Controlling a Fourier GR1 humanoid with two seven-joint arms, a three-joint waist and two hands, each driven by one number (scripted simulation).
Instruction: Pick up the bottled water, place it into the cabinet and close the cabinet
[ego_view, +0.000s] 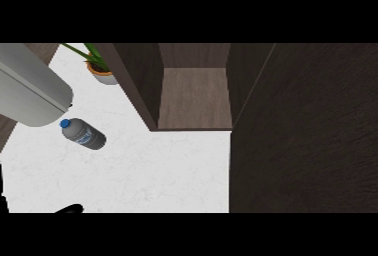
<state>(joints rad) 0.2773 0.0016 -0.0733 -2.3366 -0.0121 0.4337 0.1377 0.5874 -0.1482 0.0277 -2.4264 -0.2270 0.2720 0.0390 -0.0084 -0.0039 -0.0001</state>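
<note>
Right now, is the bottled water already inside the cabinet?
No, the bottled water stands on the white counter, left of the open cabinet.

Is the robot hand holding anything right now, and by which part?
Nothing is held: the bottled water sits alone on the counter, no robot hand touching it.

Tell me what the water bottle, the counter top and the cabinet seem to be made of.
The water bottle: probably plastic, greyish translucent body, blue cap. The counter top: white with faint veins, perhaps marble, matte. The cabinet: dark brown wood, visible grain, matte.
</note>
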